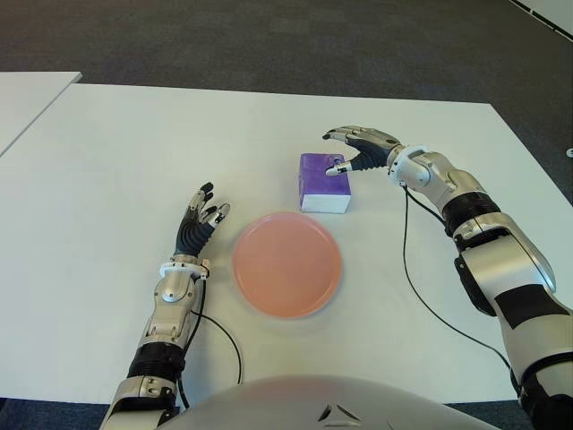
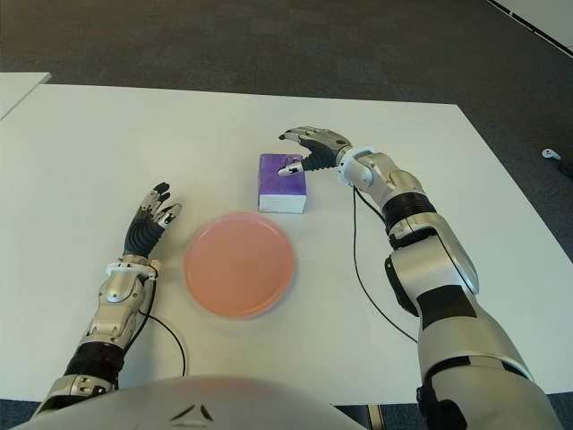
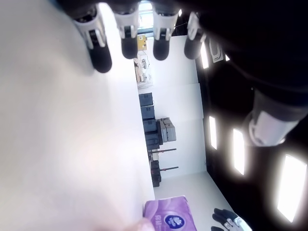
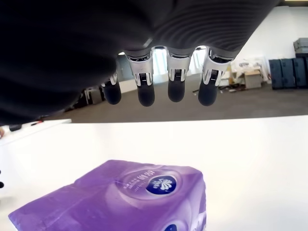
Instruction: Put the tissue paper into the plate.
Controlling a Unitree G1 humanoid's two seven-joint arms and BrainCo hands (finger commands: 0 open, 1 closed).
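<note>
Right wrist view shows my right hand (image 1: 351, 150) spread above the purple tissue paper (image 1: 324, 183), centre frame, just beyond the plate (image 1: 286, 264). I should straddle it squarely before closing. Left hand (image 1: 199, 219) idles open, left of the plate.

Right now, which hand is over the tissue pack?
The right hand, fingers open above the purple tissue pack. The left hand is beside the plate.
</note>
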